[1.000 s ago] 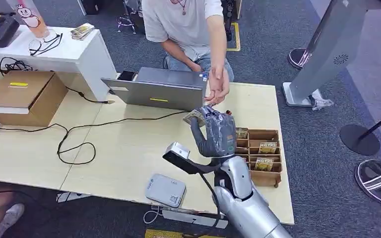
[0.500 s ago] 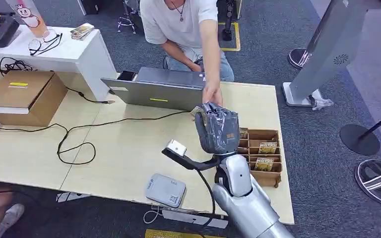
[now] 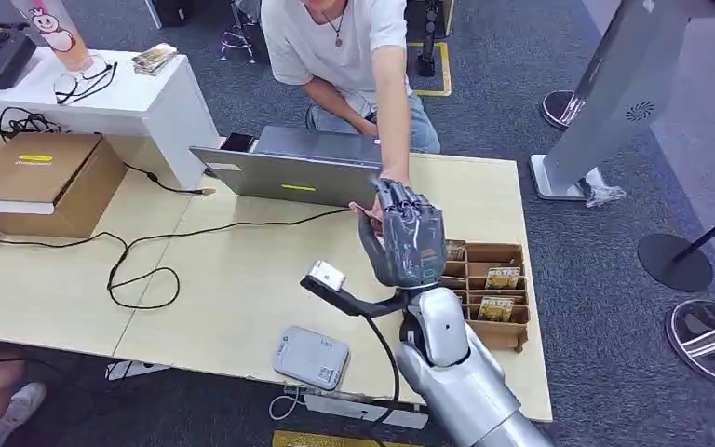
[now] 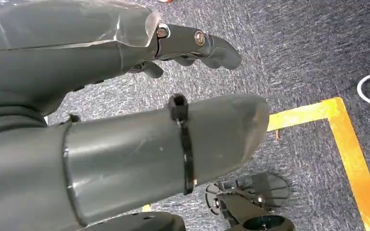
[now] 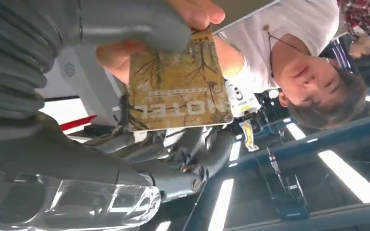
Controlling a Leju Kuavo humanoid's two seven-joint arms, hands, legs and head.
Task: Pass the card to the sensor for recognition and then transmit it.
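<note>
Yellowish card sits pinched in the right robot hand above the counter, a person's hand gripping it too; left robot hand hangs spread, holding nothing.

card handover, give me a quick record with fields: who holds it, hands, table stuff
card: printed HOTEL, pinched by right hand, raised over the table
person: hand touches the card's edge
left hand: holds nothing, fingers apart, over carpet
laptop: beyond the right hand
tray: wooden, holds more cards
reader: at the near edge
</note>
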